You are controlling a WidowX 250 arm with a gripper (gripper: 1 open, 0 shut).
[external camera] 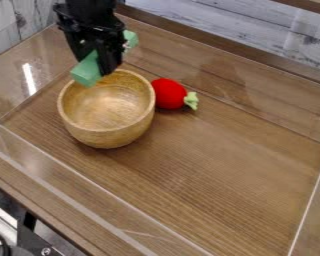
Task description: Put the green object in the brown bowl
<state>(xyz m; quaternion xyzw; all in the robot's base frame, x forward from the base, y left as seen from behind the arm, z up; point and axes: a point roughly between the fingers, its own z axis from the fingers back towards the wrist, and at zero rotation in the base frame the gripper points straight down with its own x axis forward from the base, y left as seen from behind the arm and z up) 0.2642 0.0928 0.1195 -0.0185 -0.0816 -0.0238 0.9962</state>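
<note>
Arm: above bowl's far rim, pointing down
Hand: clamped on green block
Counter: wooden, beneath bowl

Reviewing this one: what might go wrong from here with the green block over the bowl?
The green block hangs tilted over the far-left part of the bowl, so if let go there it might catch the rim and tip outward. The end effector is also close to that rim; lowering further could knock or push the bowl. If the bowl slid right, it could bump the red toy right beside it.
</note>
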